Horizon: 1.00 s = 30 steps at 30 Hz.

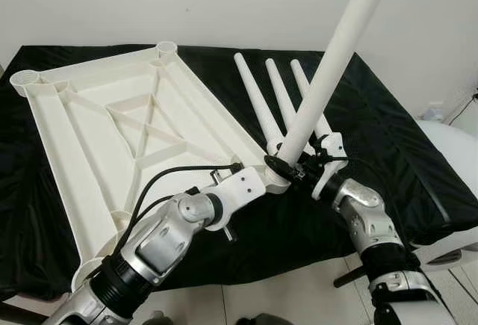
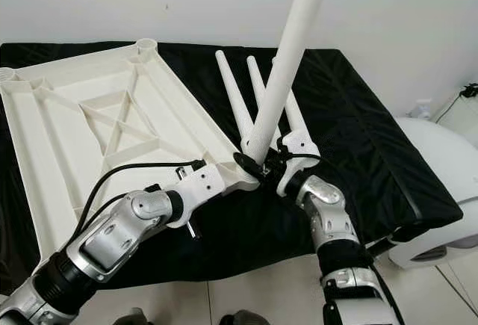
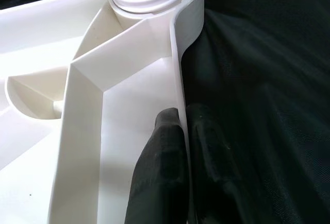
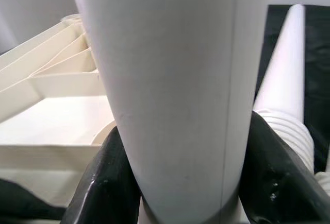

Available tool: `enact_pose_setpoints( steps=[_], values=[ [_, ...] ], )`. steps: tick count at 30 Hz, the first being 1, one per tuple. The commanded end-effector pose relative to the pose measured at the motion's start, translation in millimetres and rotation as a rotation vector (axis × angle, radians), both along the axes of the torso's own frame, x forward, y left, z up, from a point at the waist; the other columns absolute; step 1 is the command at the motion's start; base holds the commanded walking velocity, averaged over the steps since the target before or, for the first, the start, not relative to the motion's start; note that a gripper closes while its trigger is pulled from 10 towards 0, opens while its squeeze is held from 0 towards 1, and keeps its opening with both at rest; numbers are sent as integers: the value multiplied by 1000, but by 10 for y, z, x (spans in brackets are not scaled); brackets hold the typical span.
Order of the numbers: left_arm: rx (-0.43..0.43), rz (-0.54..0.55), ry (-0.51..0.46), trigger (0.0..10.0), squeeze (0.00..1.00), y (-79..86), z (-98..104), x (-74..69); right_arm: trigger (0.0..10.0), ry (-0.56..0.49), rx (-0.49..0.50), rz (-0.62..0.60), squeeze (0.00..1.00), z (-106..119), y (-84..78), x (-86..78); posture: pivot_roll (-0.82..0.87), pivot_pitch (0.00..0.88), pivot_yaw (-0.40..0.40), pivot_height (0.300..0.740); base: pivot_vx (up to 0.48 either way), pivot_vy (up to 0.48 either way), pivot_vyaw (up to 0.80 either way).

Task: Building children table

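Your right gripper (image 4: 180, 177) clamped the upright leg (image 1: 336, 56) at the tabletop (image 1: 112, 131) corner; left gripper (image 3: 180, 147) pinched its rim

One white tabletop (image 1: 112, 123) lies underside up on one black cloth (image 1: 388, 138). Four white table legs — three lying side by side (image 1: 258, 104), one standing in a corner socket (image 1: 336, 56). Two grippers — left (image 3: 180, 147) and right (image 4: 180, 183).

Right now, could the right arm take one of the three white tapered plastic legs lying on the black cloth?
Probably not yet. The three white tapered legs lie just beyond the right gripper, within reach, but its fingers are shut on the upright white leg at the tabletop's corner socket.
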<state>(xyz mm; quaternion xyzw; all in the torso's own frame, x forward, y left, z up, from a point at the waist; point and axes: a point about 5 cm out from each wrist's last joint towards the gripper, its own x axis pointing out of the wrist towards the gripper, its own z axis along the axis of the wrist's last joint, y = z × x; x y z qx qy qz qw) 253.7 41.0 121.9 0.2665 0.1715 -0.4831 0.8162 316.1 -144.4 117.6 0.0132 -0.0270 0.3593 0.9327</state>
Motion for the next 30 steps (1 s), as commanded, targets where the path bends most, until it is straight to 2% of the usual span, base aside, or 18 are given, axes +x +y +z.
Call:
enact_pose_setpoints(
  steps=[1, 3, 7, 13, 16, 17, 22, 30],
  values=[
    [20, -87, 89, 10000, 0, -80, -144, -125, 10000, -39, 64, -29, 0, 141, 118, 31, 12, 0, -92, 740, 0, 0, 0],
    [20, -88, 89, 10000, 0, -80, -145, -126, 10000, -34, 71, -38, 0, 148, 156, 22, 12, 0, -92, 740, 0, 0, 0],
    [22, -91, 89, 10000, 0, -83, -145, -128, 10000, -37, 99, -91, 0, 204, 352, -29, 12, 0, -91, 740, 0, 0, 0],
    [23, -95, 90, 10000, 0, -86, -149, -131, 10000, -35, 93, -168, 0, 213, 500, -70, 14, 0, -91, 740, 0, 0, 0],
    [24, -97, 90, 10000, 0, -84, -152, -133, 10000, -16, 113, -285, 0, 211, 600, -91, 15, 0, -91, 740, 0, 0, 0],
    [24, -97, 90, 10000, 0, -84, -152, -133, 10000, -16, 113, -285, 0, 211, 600, -91, 15, 0, -91, 740, 0, 0, 0],
    [25, -98, 89, 10000, 0, -85, -153, -138, 10000, 6, 125, -433, 0, 209, 665, -95, 23, 0, -97, 740, 0, 0, 0],
    [23, -91, 93, 10000, 0, -82, -158, -143, 10000, 17, 128, -503, 0, 218, 651, -85, 23, 0, -99, 740, 0, 0, 0]
  ],
)
